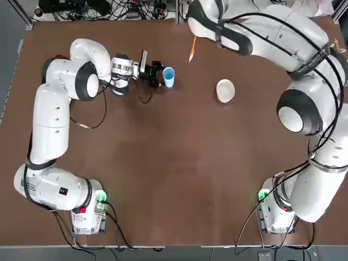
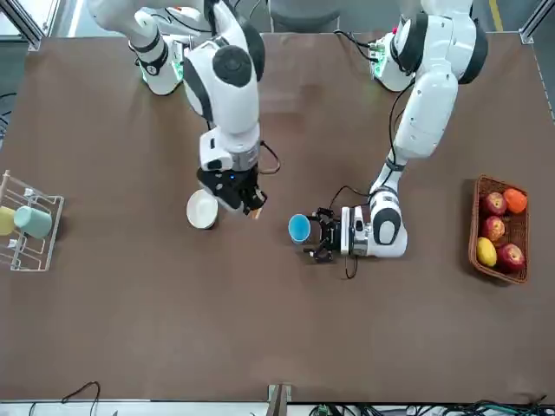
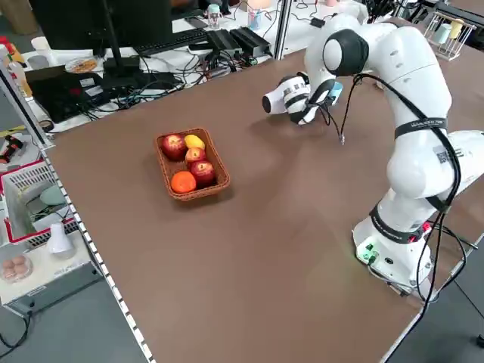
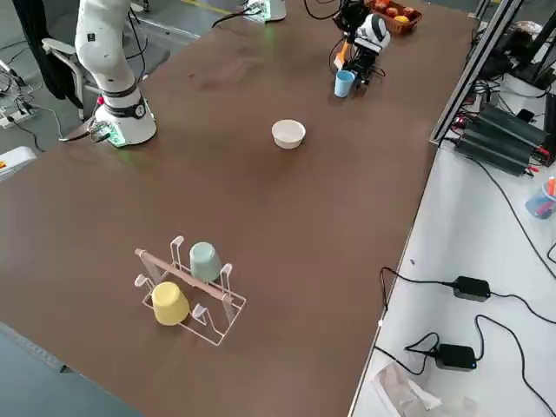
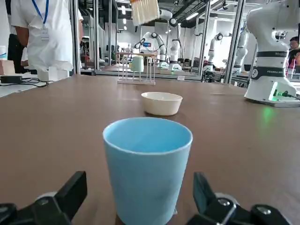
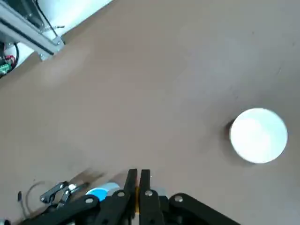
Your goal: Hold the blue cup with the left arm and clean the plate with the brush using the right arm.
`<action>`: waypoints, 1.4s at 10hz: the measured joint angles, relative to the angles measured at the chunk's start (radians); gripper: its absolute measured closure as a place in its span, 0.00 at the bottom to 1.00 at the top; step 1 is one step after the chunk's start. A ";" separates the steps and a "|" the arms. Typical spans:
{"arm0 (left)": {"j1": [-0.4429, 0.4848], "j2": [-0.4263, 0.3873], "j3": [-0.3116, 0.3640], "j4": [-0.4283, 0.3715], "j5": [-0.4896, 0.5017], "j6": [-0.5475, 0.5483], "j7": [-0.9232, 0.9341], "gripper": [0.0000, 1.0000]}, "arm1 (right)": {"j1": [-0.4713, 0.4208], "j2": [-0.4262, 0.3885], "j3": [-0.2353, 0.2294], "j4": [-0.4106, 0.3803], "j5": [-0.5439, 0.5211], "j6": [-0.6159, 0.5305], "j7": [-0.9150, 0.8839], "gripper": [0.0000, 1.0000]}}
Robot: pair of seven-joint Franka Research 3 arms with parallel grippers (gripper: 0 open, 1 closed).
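Light-blue cup (image 5: 147,178): upright, just ahead of the left gripper (image 5: 140,177), fingers spread, its approach squared to the cup. White plate (image 5: 161,104): farther out, beyond the cup. Right gripper (image 6: 139,172): pinching the orange-handled brush (image 1: 192,48).

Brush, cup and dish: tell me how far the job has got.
The right pincer is already shut on the brush, raised off the table. The blue cup stands between the left pincer's open fingers, not yet gripped. Left: gripping it, then brushing the dish, which nothing touches.
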 joint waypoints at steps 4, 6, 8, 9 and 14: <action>0.028 -0.027 0.000 -0.038 0.037 -0.005 0.002 0.00 | -0.108 -0.099 -0.002 -0.119 0.058 -0.004 -0.185 0.95; 0.071 -0.055 0.004 -0.054 0.076 -0.006 0.004 0.00 | -0.157 -0.156 -0.002 -0.202 0.072 0.014 -0.262 0.95; 0.162 -0.120 0.006 -0.069 0.186 -0.008 -0.022 0.00 | -0.200 -0.218 -0.002 -0.309 0.091 0.065 -0.343 0.95; 0.220 -0.158 0.004 -0.079 0.265 -0.014 -0.076 0.00 | -0.223 -0.247 -0.003 -0.358 0.098 0.087 -0.379 0.95; 0.336 -0.321 0.003 -0.085 0.592 -0.056 -0.504 0.00 | -0.277 -0.382 -0.003 -0.666 0.124 0.365 -0.478 0.95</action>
